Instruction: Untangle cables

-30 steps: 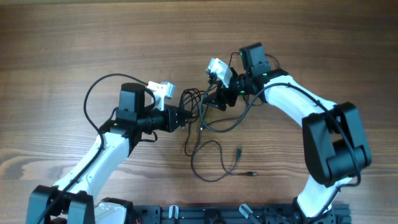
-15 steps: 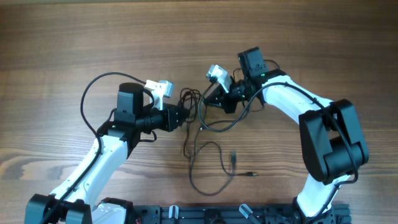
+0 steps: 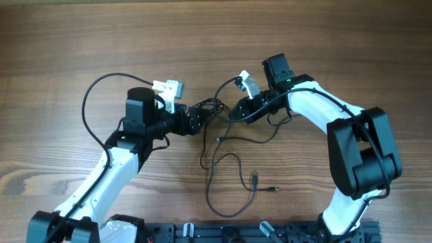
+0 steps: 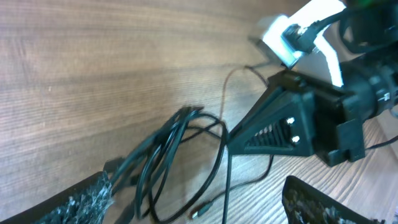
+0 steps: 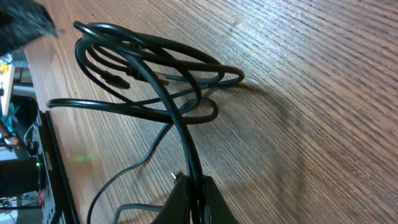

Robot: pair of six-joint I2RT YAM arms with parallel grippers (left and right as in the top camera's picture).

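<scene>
The cables [image 3: 210, 110] are thin black cords bunched in loops between my two grippers, with a loose loop [image 3: 228, 181] trailing toward the near edge and two small plug ends [image 3: 256, 179]. My left gripper [image 3: 196, 121] is open at the left side of the bunch. In the left wrist view the looped cables [image 4: 163, 157] lie between its spread fingers [image 4: 79, 202], nothing pinched. My right gripper [image 3: 234, 115] is shut on one black cord [image 5: 186, 146] of the cables. The right wrist view shows that cord running from the closed gripper [image 5: 196, 185] up into the coiled bunch [image 5: 146, 59].
Bare wooden table [image 3: 61, 54] lies all round. The arms' own thicker black wires arc beside the left arm [image 3: 91, 108] and under the right wrist [image 3: 270, 131]. A black rail [image 3: 223, 233] runs along the near edge.
My left gripper has opened and let go of the bunch. My right gripper has shut on a cord and shifted slightly toward the near edge. One plug end slid a little nearer.
</scene>
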